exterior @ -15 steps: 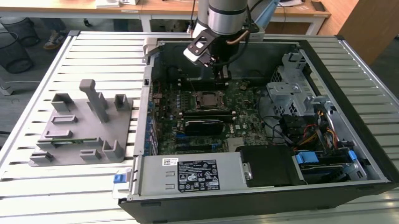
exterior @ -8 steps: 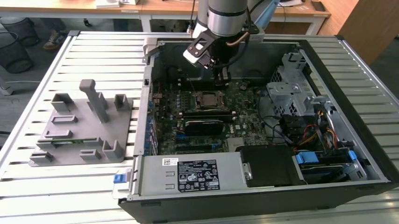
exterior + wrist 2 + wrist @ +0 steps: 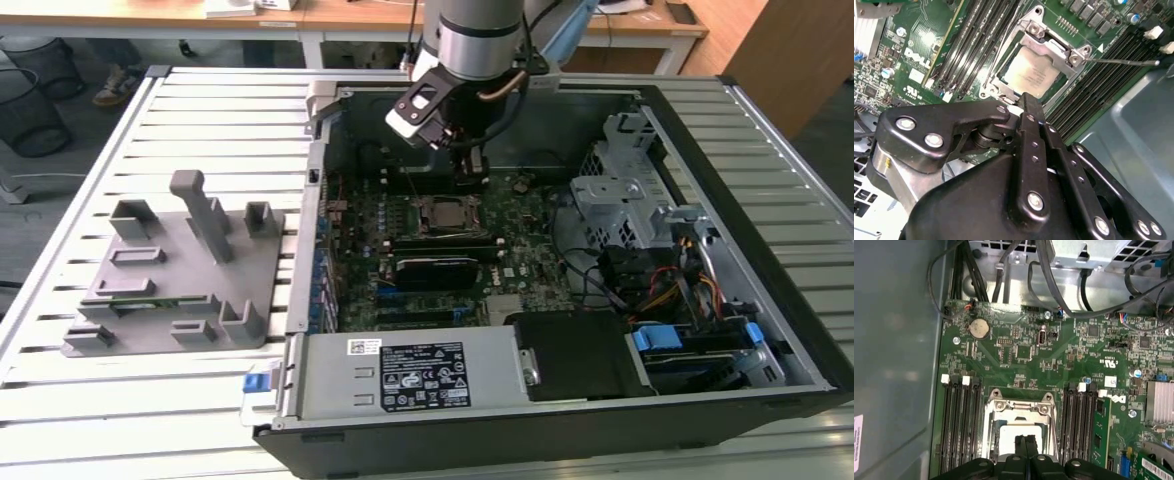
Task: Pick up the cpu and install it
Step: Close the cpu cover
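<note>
The cpu (image 3: 1031, 76) lies flat inside the motherboard socket, its silvery top showing through the metal socket frame (image 3: 1054, 47). In the exterior view the cpu (image 3: 445, 212) sits mid-board inside the open computer case (image 3: 747, 180). My gripper (image 3: 467, 178) hangs just above the board at the socket's far edge. Its two black fingers are pressed together with nothing between them in both wrist views, the tips (image 3: 1025, 442) hovering over the edge of the cpu (image 3: 1016, 429). The gripper (image 3: 1026, 100) ends just short of the socket frame.
One of the socket's thin levers sticks out across the memory slots (image 3: 961, 425). A grey fixture block (image 3: 180, 270) stands on the slatted table at the exterior view's left. A power supply (image 3: 400, 375), a drive cage (image 3: 627, 190) and cables (image 3: 1054, 285) crowd the case.
</note>
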You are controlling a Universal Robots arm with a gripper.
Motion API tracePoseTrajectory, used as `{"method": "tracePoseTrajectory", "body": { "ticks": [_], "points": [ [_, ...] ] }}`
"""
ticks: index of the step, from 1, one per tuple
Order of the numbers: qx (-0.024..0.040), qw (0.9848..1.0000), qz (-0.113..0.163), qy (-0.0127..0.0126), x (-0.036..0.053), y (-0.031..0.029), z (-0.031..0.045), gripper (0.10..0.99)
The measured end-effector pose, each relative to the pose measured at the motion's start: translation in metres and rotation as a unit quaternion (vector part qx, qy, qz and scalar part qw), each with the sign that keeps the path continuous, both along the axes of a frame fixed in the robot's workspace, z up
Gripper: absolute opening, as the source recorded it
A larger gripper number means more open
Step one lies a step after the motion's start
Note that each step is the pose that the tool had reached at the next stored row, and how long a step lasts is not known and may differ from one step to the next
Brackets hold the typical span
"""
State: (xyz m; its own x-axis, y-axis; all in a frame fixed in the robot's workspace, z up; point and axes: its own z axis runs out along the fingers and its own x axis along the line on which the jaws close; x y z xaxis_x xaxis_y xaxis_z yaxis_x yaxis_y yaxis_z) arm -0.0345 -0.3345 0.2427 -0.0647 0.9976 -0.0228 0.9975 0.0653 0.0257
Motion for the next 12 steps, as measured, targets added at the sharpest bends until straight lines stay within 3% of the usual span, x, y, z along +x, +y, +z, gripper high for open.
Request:
{"method": "tracePoseTrajectory", "body": {
  "ticks": [12],
  "points": [
    [0.0000,1.0000,0.000,0.0000,-0.0069,0.0000,-0.0025,0.106]
  ]
}}
